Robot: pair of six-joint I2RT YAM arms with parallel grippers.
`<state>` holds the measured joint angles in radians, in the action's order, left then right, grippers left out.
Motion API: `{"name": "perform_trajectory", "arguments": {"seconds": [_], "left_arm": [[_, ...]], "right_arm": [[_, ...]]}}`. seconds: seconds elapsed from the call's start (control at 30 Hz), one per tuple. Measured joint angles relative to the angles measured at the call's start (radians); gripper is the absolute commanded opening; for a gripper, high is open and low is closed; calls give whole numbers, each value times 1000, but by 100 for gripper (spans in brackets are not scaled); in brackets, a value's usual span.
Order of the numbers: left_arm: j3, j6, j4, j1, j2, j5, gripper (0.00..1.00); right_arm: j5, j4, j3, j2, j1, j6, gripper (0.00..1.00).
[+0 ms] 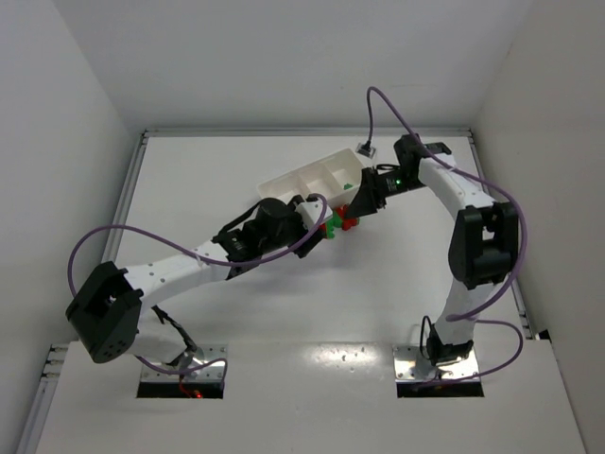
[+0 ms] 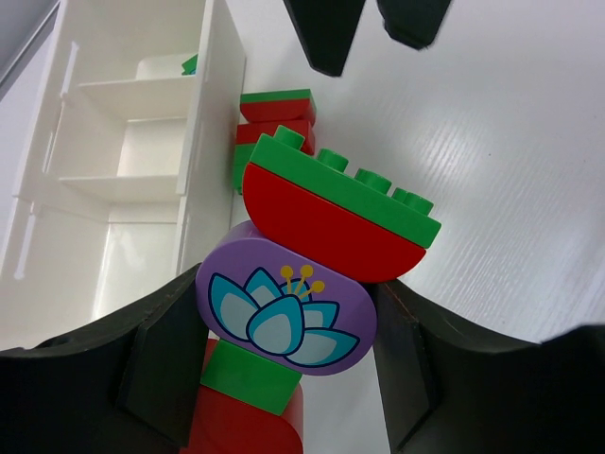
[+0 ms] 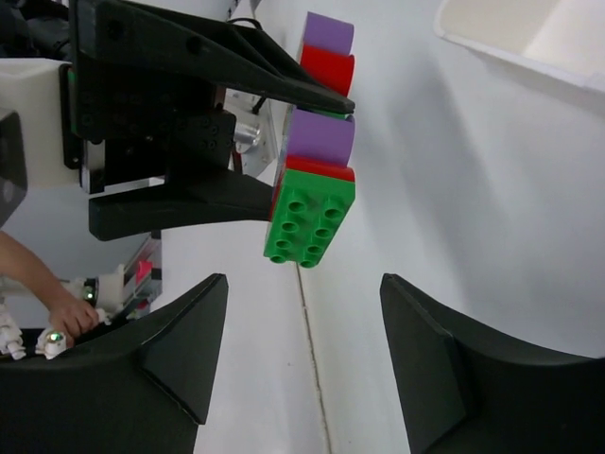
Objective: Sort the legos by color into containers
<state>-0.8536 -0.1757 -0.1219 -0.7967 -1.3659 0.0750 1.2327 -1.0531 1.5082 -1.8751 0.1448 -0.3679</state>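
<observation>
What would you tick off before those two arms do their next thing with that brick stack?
1. Grip: left gripper clamped on the purple flower brick of the stack: ok.
2. Free hand: right gripper has its jaws apart, nothing between them: ok.
3. Aim: green end brick faces the right gripper's gap: ok, though not yet inside it.
4. Destination: colour for each tray compartment: cannot tell; only one green piece shows, in one end compartment.
5. Clearance: stack clear of the loose bricks by the tray wall: cannot tell.
</observation>
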Motion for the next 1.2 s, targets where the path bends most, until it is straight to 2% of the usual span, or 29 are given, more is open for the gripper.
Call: {"name": "perform_trajectory", "arguments": {"seconds": [0.13, 0.27, 0.4, 0.83, 1.0, 1.1, 1.13, 1.2], "left_arm": [[0, 0, 0, 0, 0, 6, 0], [-14, 0, 0, 0, -7, 8, 0], [-31, 0, -4, -2, -22, 12, 0], [-43, -5, -8, -16, -47, 16, 0], [-47, -8, -9, -16, -56, 16, 0], [-47, -8, -7, -16, -58, 16, 0], [-47, -9, -6, -17, -58, 16, 0], [-47, -19, -2, -17, -58, 13, 0]], "right_arm": [[-18, 53, -55, 3, 9, 66, 69], [-90, 233, -183, 60, 29, 217, 70], [-135, 343, -204, 105, 49, 313, 70], [-137, 399, -181, 105, 71, 361, 69], [-123, 386, -163, 100, 86, 341, 57], [-117, 344, -142, 81, 93, 304, 38], [-118, 332, -132, 71, 94, 290, 28], [-114, 300, -116, 50, 92, 280, 20]]}}
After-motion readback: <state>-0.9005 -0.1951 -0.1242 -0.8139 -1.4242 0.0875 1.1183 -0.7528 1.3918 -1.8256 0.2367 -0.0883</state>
